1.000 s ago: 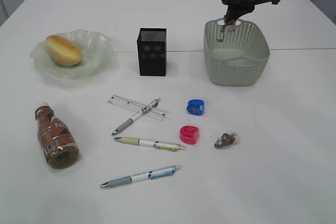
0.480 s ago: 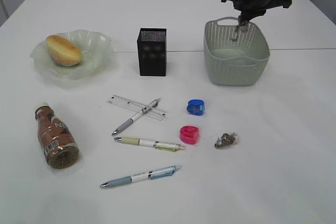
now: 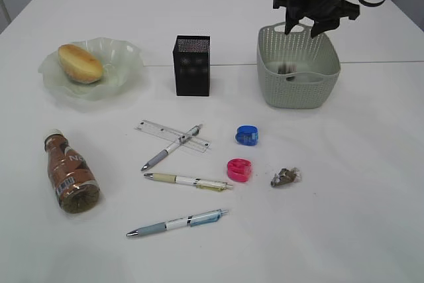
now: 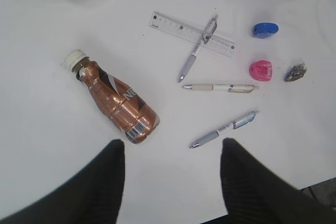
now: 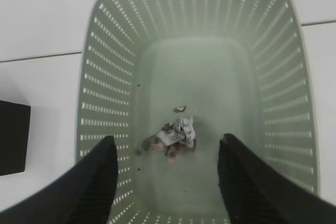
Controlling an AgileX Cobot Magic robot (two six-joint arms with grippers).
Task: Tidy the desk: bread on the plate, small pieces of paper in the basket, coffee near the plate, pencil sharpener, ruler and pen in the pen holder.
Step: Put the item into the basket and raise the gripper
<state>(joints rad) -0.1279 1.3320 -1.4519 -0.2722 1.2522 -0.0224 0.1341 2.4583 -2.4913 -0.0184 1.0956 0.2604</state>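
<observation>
**One scrap in, one to go**

Our right gripper (image 3: pixel 304 29) hangs over the basket (image 3: pixel 268 77) with its jaws apart and nothing in them. One paper scrap (image 5: pixel 170 137) lies on the basket floor. The other scrap (image 3: pixel 285 177) sits on the desk (image 3: pixel 358 197), near the pink sharpener (image 3: pixel 239 169). Our left gripper (image 4: pixel 173 171) is wide too, above the coffee (image 4: pixel 113 100). We think we should lift straight up, clear the rim, then come down right over that scrap.
</observation>
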